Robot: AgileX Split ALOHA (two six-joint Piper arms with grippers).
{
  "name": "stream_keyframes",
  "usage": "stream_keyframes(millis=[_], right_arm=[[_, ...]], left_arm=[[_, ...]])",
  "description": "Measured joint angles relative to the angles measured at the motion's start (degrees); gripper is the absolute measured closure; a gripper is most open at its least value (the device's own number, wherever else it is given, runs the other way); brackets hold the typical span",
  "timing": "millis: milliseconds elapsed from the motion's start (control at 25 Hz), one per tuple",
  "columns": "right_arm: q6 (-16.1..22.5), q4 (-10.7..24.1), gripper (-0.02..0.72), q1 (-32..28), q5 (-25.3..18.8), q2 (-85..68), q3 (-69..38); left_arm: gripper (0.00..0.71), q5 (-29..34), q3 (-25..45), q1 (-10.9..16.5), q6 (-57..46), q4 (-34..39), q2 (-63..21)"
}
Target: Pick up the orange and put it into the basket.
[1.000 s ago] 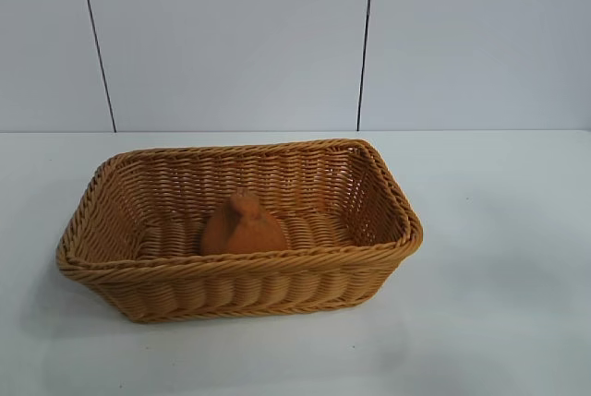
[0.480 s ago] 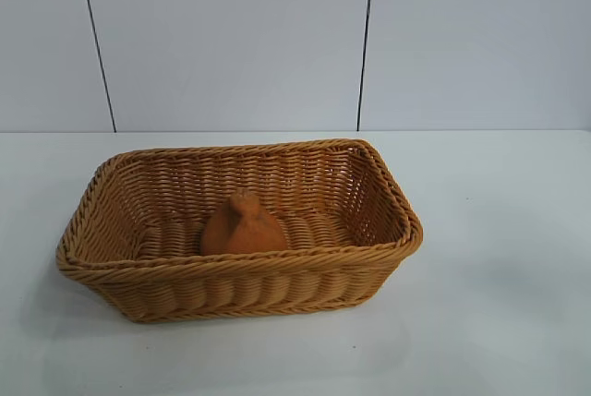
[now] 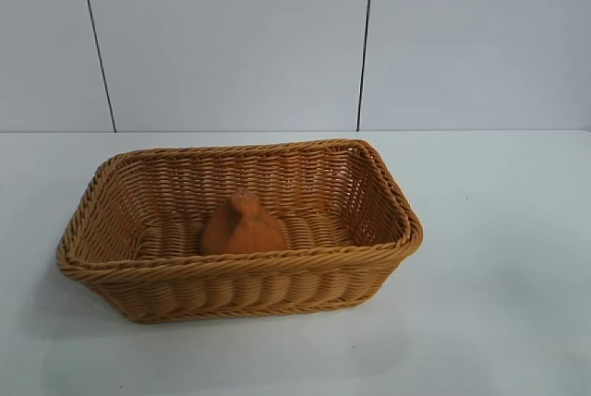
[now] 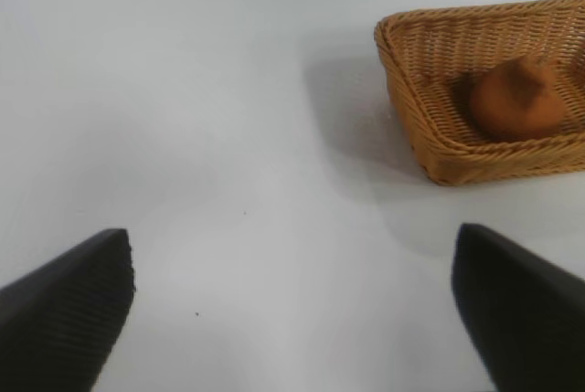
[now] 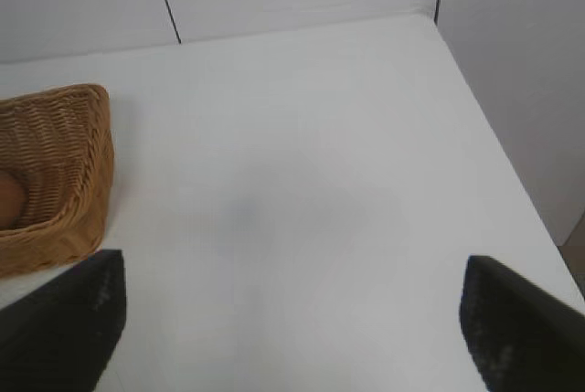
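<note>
So the orange (image 3: 244, 226), lumpy and matte with a knobbly pointed top, sits inside the basket (image 3: 231, 273), a rectangular tan wicker thing with flared sides and a braided rim, on a plain white table (image 3: 499, 230). No writing on anything. Left gripper (image 4: 292, 305) and right gripper (image 5: 292, 314) both hang over bare table, fingers spread wide, holding nothing.

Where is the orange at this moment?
In the exterior view, the orange lies inside the basket, on its floor near the middle, just behind the near wall.
</note>
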State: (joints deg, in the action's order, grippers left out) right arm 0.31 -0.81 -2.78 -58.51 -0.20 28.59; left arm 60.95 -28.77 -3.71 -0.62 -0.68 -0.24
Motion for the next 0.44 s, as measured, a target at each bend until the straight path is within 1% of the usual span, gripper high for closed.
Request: stream_keyframes(millis=[200,440], right_arm=[[0.00,-0.29,0.020,1.42,0.00,-0.18,0.00],[0.00,-0.42,0.020,1.52,0.00,-0.18,0.00]], left_arm=[[0.038,0.00,0.00,0.00,0.00,0.00,0.00],[0.038,0.00,0.00,0.00,0.00,0.00,0.00]])
